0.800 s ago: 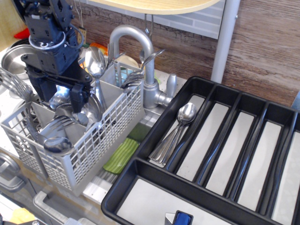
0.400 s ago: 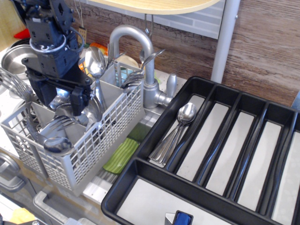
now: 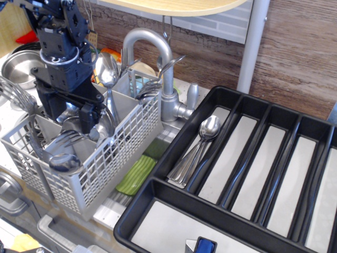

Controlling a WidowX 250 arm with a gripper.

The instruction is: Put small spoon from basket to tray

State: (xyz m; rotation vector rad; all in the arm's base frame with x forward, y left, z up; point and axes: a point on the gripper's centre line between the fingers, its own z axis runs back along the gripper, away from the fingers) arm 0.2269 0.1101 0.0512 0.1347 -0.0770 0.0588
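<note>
The pale mesh basket [image 3: 124, 145] stands at the left, full of spoons and forks. My gripper [image 3: 69, 112] hangs inside its back left compartment, its black fingers [image 3: 88, 113] apart. A shiny rounded spoon end [image 3: 68, 110] shows between them; I cannot tell whether this is the small spoon or whether they touch it. A big wide-bowled spoon [image 3: 107, 71] stands upright just right of the gripper. The black tray [image 3: 210, 97] lies at the right, with several spoons [image 3: 202, 138] in its left compartment.
A steel faucet [image 3: 155, 45] rises right behind the basket, between it and the tray. A round steel bowl [image 3: 16, 66] sits at the far left. A green ribbed sponge [image 3: 136, 175] lies below the basket. Forks [image 3: 63, 139] fill the front compartment. A wooden shelf hangs overhead.
The arm has shifted a little right and down, so the gripper sits slightly deeper in the basket. The cutlery and the tray have not moved.
</note>
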